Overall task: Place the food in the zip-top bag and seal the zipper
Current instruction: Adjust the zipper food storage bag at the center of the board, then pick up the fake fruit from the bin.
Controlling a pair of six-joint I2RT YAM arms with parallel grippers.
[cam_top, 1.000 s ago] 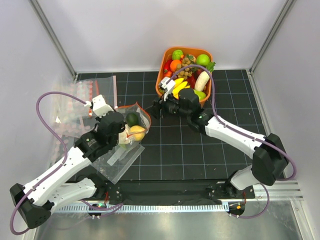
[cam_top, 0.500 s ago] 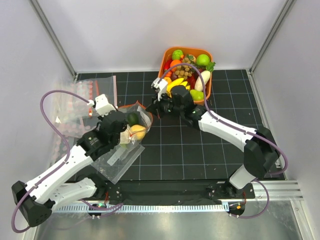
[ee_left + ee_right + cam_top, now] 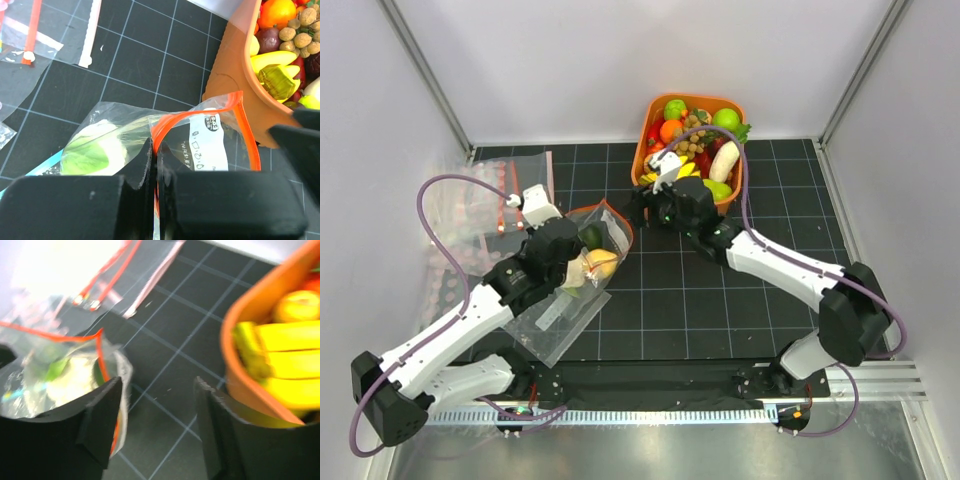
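The clear zip-top bag (image 3: pixel 210 140) with a red-orange closure strip (image 3: pixel 245 125) sits left of centre on the black gridded worktop (image 3: pixel 700 290), holding a white cauliflower (image 3: pixel 100 145) and a yellow lemon (image 3: pixel 598 263). In the last second the right tool (image 3: pixel 156 390) swung to the bag's mouth and back toward the orange basket (image 3: pixel 645 130). It now gapes empty, likely fetching more. The left tool (image 3: pixel 155 152) pinches the strip, propping the mouth open.

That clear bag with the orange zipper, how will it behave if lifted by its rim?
Probably floppy: the zip-top bag is thin, wrinkled film. Likely to sag, since the cauliflower lies inside. The left fingers pinch only one rim spot, so it may swing.
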